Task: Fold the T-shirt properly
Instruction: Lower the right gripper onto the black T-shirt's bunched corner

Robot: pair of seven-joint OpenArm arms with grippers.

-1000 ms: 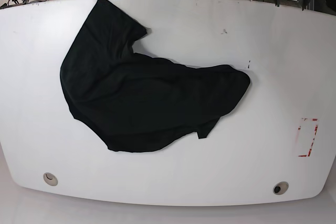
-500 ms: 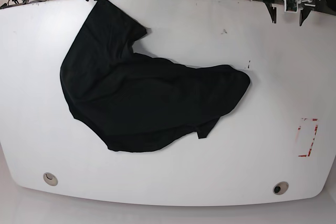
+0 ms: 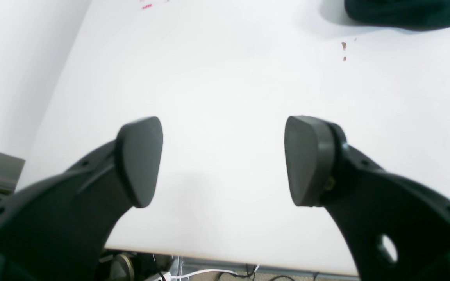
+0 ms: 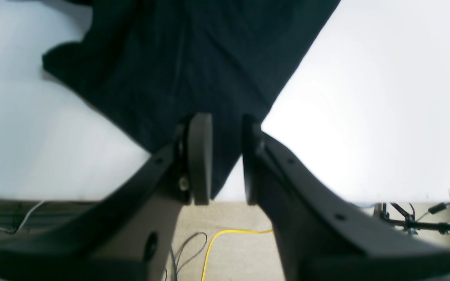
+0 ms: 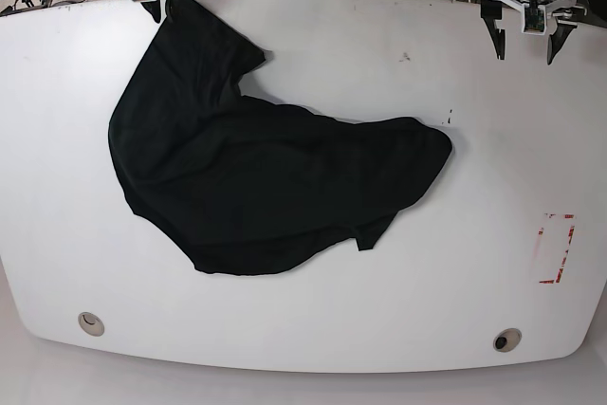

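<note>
Right end effector [image 4: 227,160] over T-shirt [image 4: 193,66] corner

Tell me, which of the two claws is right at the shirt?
The right gripper: its narrow jaws sit at the far corner of the shirt. The left gripper is wide open above bare table, away from the cloth.

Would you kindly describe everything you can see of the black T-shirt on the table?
The T-shirt is plain black, soft-looking cloth with no print visible. It lies crumpled and unfolded on the white table, toward the base view's left and centre, one long part reaching to the far edge and a rounded lobe pointing right. A small flap sticks out at its near edge. The right gripper hovers over the far corner, fingers narrowly apart; whether they touch the cloth is unclear.
</note>
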